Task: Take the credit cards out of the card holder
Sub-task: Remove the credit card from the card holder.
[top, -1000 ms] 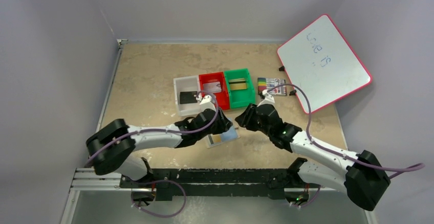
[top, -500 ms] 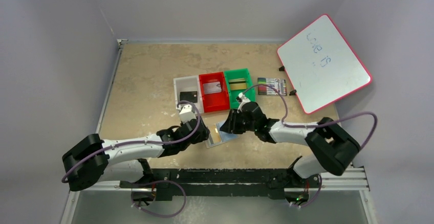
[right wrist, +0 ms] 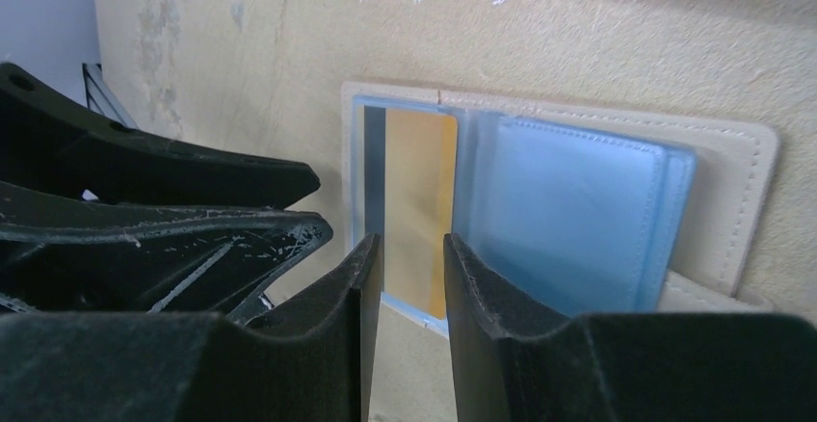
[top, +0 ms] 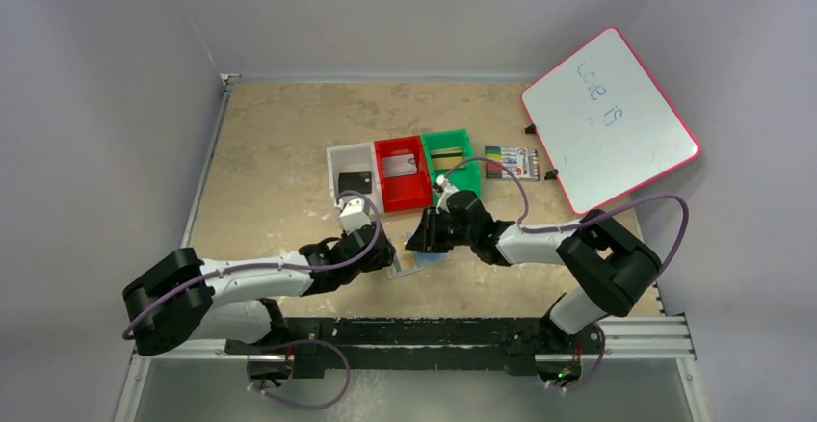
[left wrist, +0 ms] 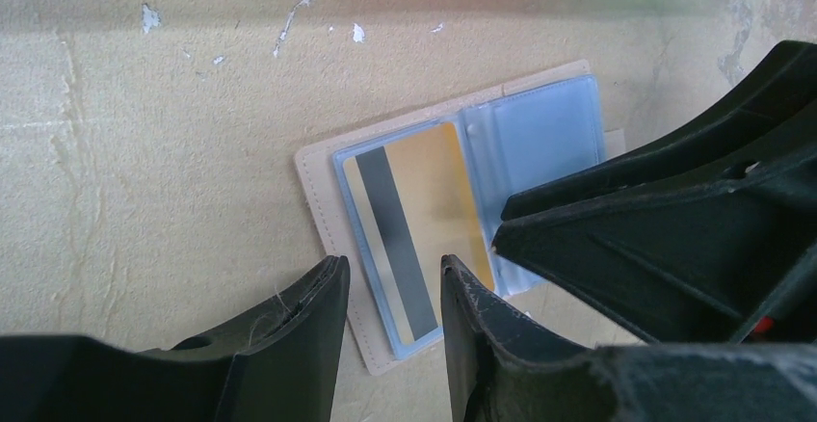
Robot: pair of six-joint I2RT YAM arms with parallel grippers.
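On the tabletop point(left wrist: 144, 152), the card holder point(left wrist: 540, 143) lies open between left fingers point(left wrist: 308, 306) and right fingers point(right wrist: 356, 277), both pairs narrowly parted and empty, so one should pin the cover while the other draws the gold card point(left wrist: 424, 200) from its pocket.

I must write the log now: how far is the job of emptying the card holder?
Done: the card holder lies open; the white bin, red bin and green bin each hold one card. In hand: the left claw and right claw, both open, hover by the gold card in its pocket. Left: pulling that card out.
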